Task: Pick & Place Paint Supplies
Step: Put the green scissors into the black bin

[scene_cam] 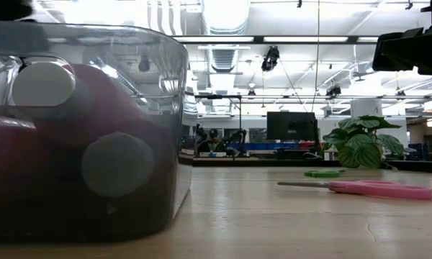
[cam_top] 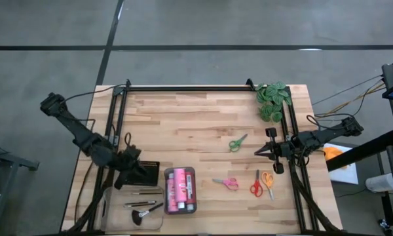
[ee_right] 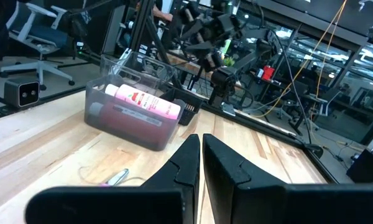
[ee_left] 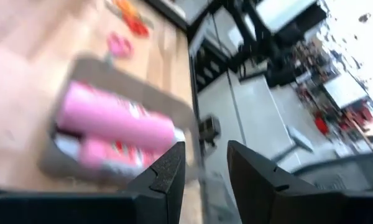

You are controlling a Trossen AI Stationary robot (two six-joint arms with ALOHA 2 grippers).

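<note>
Left tool (cam_top: 132, 165) hangs released, fingers (ee_left: 168, 174) parted with nothing between them, over the black tray (cam_top: 147, 176) at the bench's (cam_top: 183, 124) near-left edge. Just beside it sits the clear tray (cam_top: 180, 172), holding the pink paint bottles (cam_top: 179, 188) lying side by side. Just in front of the black tray, thin dark brushes (cam_top: 144, 193) and the fluffy black-tipped brush (cam_top: 144, 213) lie in a large clear bin.

Right tool (cam_top: 260, 151) waits clenched and empty at the bench's right side, fingers pressed together. Near it lie the red scissors (cam_top: 255, 186) and orange scissors (cam_top: 268, 181), touching or almost so, with the pink scissors (cam_top: 226, 183) between them and the clear tray. The green scissors (cam_top: 236, 142) lie farther back, apart from the rest. A leafy plant (cam_top: 272, 99) stands in the far right corner.
</note>
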